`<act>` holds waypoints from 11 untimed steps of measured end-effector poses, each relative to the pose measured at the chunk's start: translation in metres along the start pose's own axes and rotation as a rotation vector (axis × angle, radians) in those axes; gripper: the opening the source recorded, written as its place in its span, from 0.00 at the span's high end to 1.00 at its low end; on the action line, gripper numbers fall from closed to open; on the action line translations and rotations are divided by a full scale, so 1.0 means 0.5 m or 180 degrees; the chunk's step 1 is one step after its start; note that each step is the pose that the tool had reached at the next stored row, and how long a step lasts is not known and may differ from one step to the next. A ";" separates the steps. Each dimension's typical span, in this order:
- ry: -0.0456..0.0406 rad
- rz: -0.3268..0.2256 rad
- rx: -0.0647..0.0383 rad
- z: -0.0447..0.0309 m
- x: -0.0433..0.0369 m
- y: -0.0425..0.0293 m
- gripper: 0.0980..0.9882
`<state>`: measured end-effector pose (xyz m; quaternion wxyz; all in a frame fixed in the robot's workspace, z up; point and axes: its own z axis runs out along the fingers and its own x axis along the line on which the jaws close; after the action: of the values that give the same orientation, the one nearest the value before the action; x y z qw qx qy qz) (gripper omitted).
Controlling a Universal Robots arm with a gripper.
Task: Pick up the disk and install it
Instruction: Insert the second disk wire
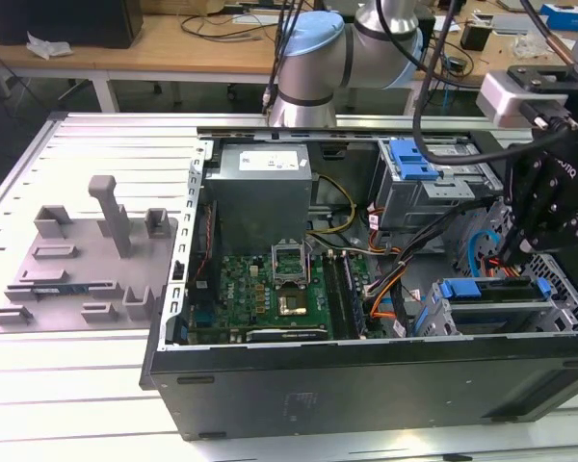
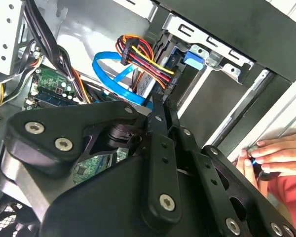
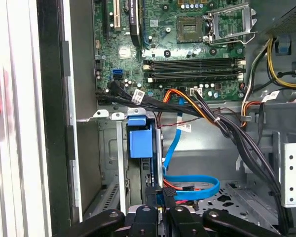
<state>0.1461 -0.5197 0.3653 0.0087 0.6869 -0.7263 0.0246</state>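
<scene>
The disk (image 1: 491, 306) lies in the drive cage at the exterior view's right end of the open computer case, its blue carrier bracket (image 1: 472, 289) along the top. In the first wrist view the disk is edge-on, with the blue bracket (image 3: 139, 140) at its far end. My gripper (image 1: 509, 258) hangs over the cage's inner side. Its black fingers (image 3: 152, 200) stand close together at the disk's cable end, among a blue data cable (image 3: 197, 190) and a red-yellow-black power plug (image 2: 148, 64). The gripper (image 2: 157, 101) looks shut, with something thin held.
A person's hands are over the table beside the case. The motherboard (image 1: 279, 289) and power supply (image 1: 260, 183) fill the case's middle. A second blue latch (image 1: 411, 159) tops the far bay. A grey tray with posts (image 1: 77, 269) lies on the table at the exterior view's left.
</scene>
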 end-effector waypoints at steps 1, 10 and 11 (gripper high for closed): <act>-0.0003 0.0013 -0.0001 0.001 0.001 0.000 0.93; -0.0015 0.0050 -0.0004 0.003 0.005 0.000 0.93; -0.0016 0.0041 -0.0004 0.003 0.005 0.000 0.93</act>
<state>0.1461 -0.5225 0.3637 0.0071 0.6822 -0.7308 0.0226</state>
